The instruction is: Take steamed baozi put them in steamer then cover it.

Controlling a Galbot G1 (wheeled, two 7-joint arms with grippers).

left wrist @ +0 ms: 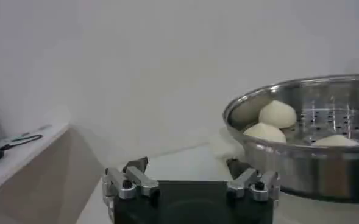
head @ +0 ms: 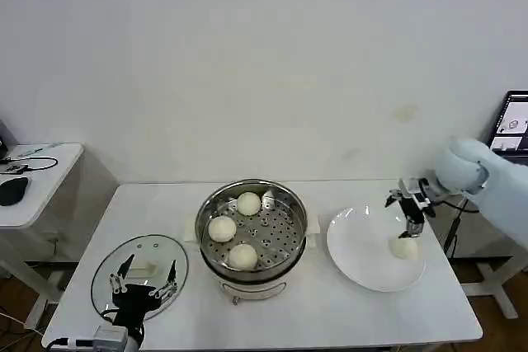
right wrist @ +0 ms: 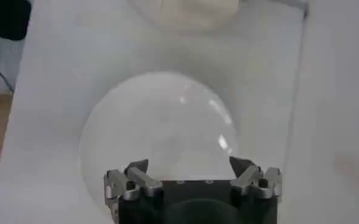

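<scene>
Three smooth cream-white baozi (head: 233,229) sit on the steamer (head: 251,237) tray; a fourth (head: 404,247) lies on the white plate (head: 363,253). The right gripper (head: 411,231) hangs well above it, fingers spread. The left gripper (head: 145,288) hovers over the glass cover (head: 107,269), fingers spread.

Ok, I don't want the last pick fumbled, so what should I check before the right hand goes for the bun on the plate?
1. Last baozi lies alone on the white plate: ok.
2. Right hand open, nothing between its fingers: ok.
3. Right hand centred over that baozi: cannot tell; it hangs well above it.
4. Room in the steamer: ok, three buns sit left and centre, with bare tray on the right.
5. Cover off the steamer, flat on the table: ok.
6. Left hand out of the way: ok, open above the cover.
</scene>
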